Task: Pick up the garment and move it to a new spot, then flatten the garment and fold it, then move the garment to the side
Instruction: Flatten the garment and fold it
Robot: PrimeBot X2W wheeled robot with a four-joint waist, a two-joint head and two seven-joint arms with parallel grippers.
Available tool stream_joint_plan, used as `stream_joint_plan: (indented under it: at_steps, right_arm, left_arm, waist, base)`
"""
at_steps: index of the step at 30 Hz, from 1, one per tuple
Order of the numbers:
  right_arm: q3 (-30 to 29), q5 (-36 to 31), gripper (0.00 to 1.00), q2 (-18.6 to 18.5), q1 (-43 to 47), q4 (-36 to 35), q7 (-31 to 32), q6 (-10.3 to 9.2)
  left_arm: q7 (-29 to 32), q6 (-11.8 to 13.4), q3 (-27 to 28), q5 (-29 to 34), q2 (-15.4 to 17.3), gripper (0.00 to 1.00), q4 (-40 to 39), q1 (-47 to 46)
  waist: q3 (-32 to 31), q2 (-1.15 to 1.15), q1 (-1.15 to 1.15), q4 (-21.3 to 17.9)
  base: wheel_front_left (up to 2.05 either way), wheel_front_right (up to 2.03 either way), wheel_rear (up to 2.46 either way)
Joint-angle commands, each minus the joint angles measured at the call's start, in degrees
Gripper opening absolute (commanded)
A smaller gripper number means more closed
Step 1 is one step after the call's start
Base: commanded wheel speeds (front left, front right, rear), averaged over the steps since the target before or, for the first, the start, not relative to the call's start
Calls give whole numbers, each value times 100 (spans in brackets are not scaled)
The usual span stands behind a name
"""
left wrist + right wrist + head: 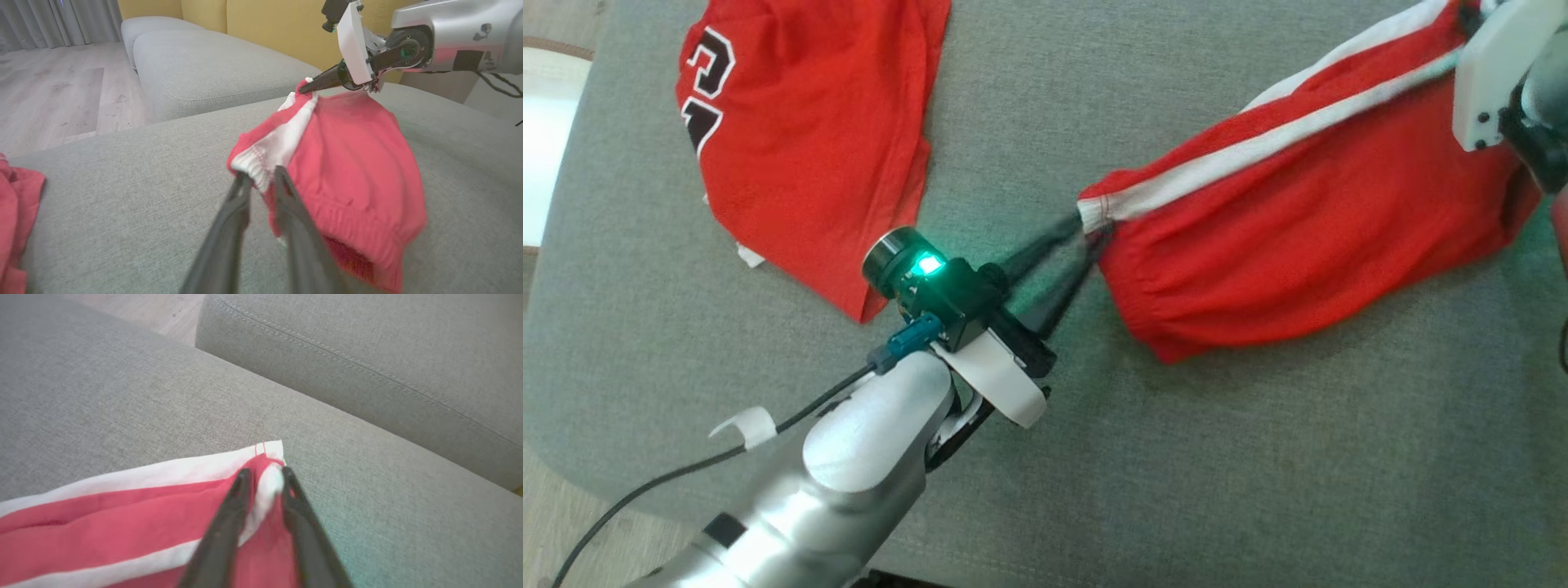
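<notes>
Red shorts [1298,220] lie stretched across the grey cushion [1258,457], long axis running from the left pincer [1093,230] at the waistband to the right pincer [264,475] at the far hem, each slightly parted around cloth, grip impossible to tell.

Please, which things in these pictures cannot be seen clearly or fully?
- Both wrist views: cloth of the red shorts sits between the fingers of the left claw and of the right claw; pinched or loose, I cannot tell.
- Head view: the white mount and the top edge hide the right claw's fingers.
- Head view: the red jersey is cut by the top edge; its number is only partly visible.
</notes>
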Motion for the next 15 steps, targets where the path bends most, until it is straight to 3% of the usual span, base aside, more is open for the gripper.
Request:
stream_joint_plan:
  at_steps: [1,8,15]
  right_arm:
    - [-2,-69,100,80,-166,-126,-94,-5]
    - [-433,-387,100,269,-248,390,-650,-5]
    - [-916,-296,100,541,1,465,-1752,-5]
  left_arm:
    - [-29,10,237,-35,62,100,-87,-160]
    - [-29,9,650,94,74,100,-50,-36]
    - [-29,44,1457,247,144,100,-255,340]
  waist:
    - [-18,0,-1,5]
    - [-252,0,-1,-130]
    - [-692,0,-1,-439]
  base:
    - [0,0,0]
    - [0,0,0]
    - [0,0,0]
